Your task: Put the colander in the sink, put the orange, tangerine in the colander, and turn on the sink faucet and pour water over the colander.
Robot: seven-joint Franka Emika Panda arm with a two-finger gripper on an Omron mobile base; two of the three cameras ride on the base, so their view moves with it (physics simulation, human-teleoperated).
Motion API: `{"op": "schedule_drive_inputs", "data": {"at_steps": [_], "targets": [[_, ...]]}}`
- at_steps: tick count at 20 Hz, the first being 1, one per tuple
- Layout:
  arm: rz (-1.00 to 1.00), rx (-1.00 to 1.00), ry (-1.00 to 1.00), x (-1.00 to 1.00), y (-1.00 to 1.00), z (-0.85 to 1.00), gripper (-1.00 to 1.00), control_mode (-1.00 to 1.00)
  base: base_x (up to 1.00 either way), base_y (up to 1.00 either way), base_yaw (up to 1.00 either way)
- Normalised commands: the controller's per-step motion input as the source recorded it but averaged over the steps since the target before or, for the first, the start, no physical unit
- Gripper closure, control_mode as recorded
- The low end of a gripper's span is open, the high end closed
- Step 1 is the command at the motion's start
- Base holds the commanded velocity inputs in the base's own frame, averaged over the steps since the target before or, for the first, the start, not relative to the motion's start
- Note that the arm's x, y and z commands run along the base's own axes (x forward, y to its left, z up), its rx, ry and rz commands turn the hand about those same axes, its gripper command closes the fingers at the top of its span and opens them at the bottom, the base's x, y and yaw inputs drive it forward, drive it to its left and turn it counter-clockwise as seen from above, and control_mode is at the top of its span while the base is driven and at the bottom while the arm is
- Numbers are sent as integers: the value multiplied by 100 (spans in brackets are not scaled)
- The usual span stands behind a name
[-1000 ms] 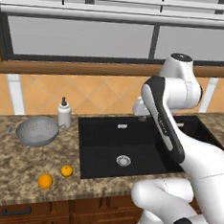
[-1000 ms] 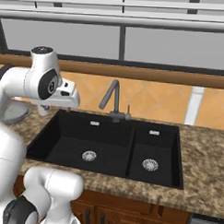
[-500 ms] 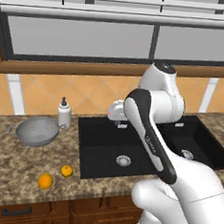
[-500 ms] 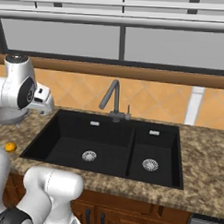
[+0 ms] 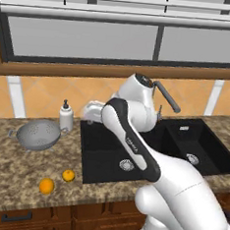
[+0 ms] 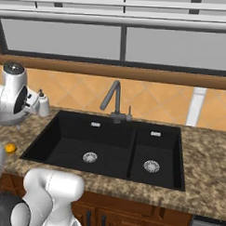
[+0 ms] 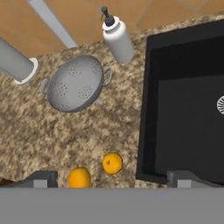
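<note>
Gripper (image 7: 111, 177), wide and empty, has swung left from the black double-basin sink (image 5: 108, 158) toward the round grey perforated metal colander (image 7: 76, 83) on the speckled worktop (image 7: 26, 131); picking it up comes next.

no readable txt, labels, brands or nos. on anything in view

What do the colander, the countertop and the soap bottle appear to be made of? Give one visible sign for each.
Colander: looks like dull grey metal, going by its even grey sheen and rows of small holes.
Countertop: seems polished granite or similar stone, with brown speckled mottling.
Soap bottle: probably matte white plastic or ceramic, plain and opaque, with a dark pump top.
</note>
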Motion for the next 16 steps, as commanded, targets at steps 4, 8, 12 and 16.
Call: {"op": "schedule_drive_inputs", "data": {"at_steps": [4, 8, 12, 16], "targets": [[-2, 1, 9, 68, 72, -38, -100, -100, 0, 0, 0], [-4, -3, 20, 77, 100, -41, -100, -100, 0, 0, 0], [-4, -2, 20, 69, 73, -35, -100, -100, 0, 0, 0], [-1, 0, 14, 26, 14, -9, -100, -100, 0, 0, 0]]}}
